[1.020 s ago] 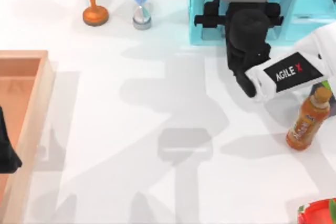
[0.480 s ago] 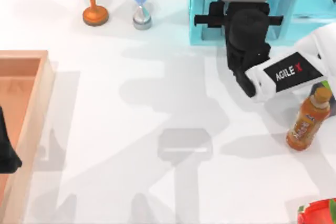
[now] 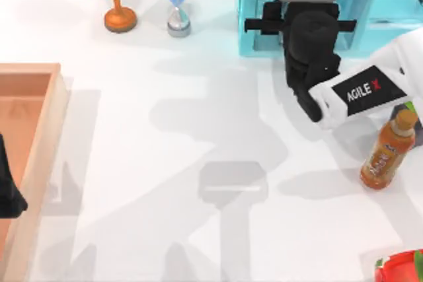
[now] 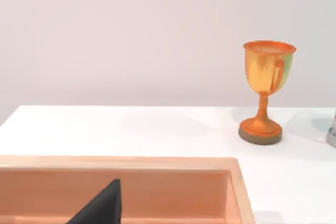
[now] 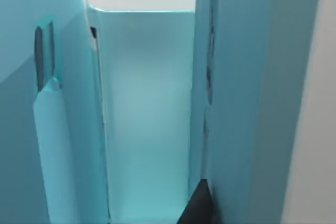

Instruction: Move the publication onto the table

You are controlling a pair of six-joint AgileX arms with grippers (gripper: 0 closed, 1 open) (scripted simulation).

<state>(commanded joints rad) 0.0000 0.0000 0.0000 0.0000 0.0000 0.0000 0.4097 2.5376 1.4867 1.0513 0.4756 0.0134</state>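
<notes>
Two arms show in the top view. The right gripper (image 3: 305, 12) is nosed into the front of the turquoise shelf (image 3: 261, 4), its fingers a shade closer together than a second ago and unmoved over the last half second, so I judge the grasp made and the pull out next. The left gripper (image 3: 8, 193) sits parked far left of the shelf, over the tray (image 3: 39, 70). The counter (image 3: 198, 97) in front of the shelf lies bare, and a bottle (image 3: 386, 150) stands near the shelf's front, beside the right arm.

Left wrist view: the tray rim, with a gold cup (image 4: 265, 93) on the counter beyond.

Right wrist view: an open shelf compartment close ahead. The bluer upright slab (image 5: 252, 77) on one side is probably the book, standing inside the shelf and not yet on the counter; I cannot tell from this view if the gripper touches it.
</notes>
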